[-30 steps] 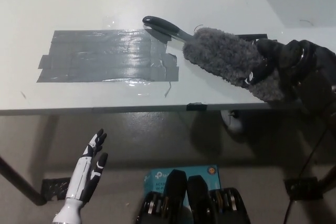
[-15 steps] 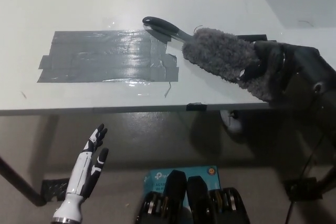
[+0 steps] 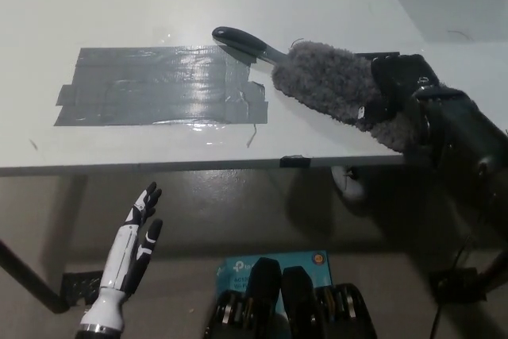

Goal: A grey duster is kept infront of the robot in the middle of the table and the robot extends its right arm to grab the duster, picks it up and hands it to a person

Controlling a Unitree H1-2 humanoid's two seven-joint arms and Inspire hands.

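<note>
Right hand [image 3: 401,97] mid-right of frame, closed on the grey duster [image 3: 329,85]'s fluffy end. Risk: soft pile compresses, duster slips w/ handle swinging. Left hand [image 3: 135,244] lower left, open, idle.

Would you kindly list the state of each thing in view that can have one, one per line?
Grey duster: lying on the table, handle pointing away from the right hand, fluffy end under that hand.
Right hand: fingers closed on the duster's fluffy end.
Left hand: open, resting below the table edge, holding nothing.
Grey tape patch: stuck flat on the table.
</note>
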